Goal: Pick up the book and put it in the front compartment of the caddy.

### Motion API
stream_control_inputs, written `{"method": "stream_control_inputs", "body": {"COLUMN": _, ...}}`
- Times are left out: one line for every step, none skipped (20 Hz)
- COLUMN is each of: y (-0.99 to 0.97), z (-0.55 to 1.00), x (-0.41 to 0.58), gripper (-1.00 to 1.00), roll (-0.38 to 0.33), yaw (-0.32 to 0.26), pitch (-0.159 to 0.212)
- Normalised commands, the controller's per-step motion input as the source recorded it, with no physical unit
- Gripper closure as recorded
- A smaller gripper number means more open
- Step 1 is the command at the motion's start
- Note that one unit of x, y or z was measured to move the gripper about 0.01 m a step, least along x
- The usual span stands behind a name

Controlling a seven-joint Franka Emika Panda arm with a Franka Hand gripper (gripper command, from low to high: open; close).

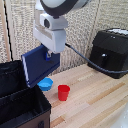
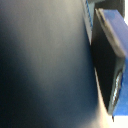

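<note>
The navy-blue book (image 1: 39, 66) hangs tilted in the air, held at its upper edge by my gripper (image 1: 48, 55), which is shut on it. It floats above the right edge of the black fabric caddy (image 1: 20, 102) at the exterior view's left. The caddy's dividing wall (image 1: 20, 95) separates a nearer section (image 1: 17, 111) from a farther one. In the wrist view the book's dark cover (image 2: 45, 65) fills most of the frame, with a blue-edged finger (image 2: 112, 35) beside it.
A small blue bowl (image 1: 45, 84) and a red cup (image 1: 63, 92) stand on the wooden table (image 1: 95, 105) just right of the caddy. A black hard-shelled appliance (image 1: 110, 50) sits at the back right, with the arm's cable (image 1: 87, 60) running toward it.
</note>
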Motion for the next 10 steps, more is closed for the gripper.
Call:
{"method": "stream_control_inputs", "body": {"y": 0.79, "z": 0.25, "x": 0.000, "gripper": 1.00, "roll": -0.013, "yaw": -0.090, "pitch": 0.024}}
{"method": "stream_control_inputs", "body": {"y": 0.78, "z": 0.25, "x": 0.000, "gripper": 1.00, "roll": -0.011, "yaw": -0.092, "pitch": 0.017}}
{"method": "stream_control_inputs", "body": {"y": 0.78, "z": 0.27, "x": 0.000, "gripper": 1.00, "roll": -0.010, "yaw": -0.095, "pitch": 0.012}}
{"method": "stream_control_inputs", "body": {"y": 0.78, "z": 0.27, "x": 0.000, "gripper": 1.00, "roll": -0.010, "yaw": -0.095, "pitch": 0.011}}
{"method": "stream_control_inputs", "body": {"y": 0.78, "z": 0.26, "x": 0.000, "gripper": 1.00, "roll": -0.012, "yaw": -0.095, "pitch": 0.014}}
{"method": "stream_control_inputs", "body": {"y": 0.79, "z": 0.23, "x": 0.000, "gripper": 1.00, "roll": -0.018, "yaw": -0.092, "pitch": 0.024}}
{"method": "stream_control_inputs", "body": {"y": 0.79, "z": 0.20, "x": 0.000, "gripper": 1.00, "roll": -0.028, "yaw": -0.092, "pitch": 0.026}}
{"method": "stream_control_inputs", "body": {"y": 0.81, "z": 0.13, "x": 0.006, "gripper": 1.00, "roll": -0.040, "yaw": -0.091, "pitch": 0.029}}
{"method": "stream_control_inputs", "body": {"y": 0.83, "z": 0.09, "x": 0.071, "gripper": 1.00, "roll": -0.049, "yaw": -0.087, "pitch": 0.019}}
{"method": "stream_control_inputs", "body": {"y": 0.84, "z": 0.07, "x": 0.111, "gripper": 1.00, "roll": -0.051, "yaw": -0.080, "pitch": 0.013}}
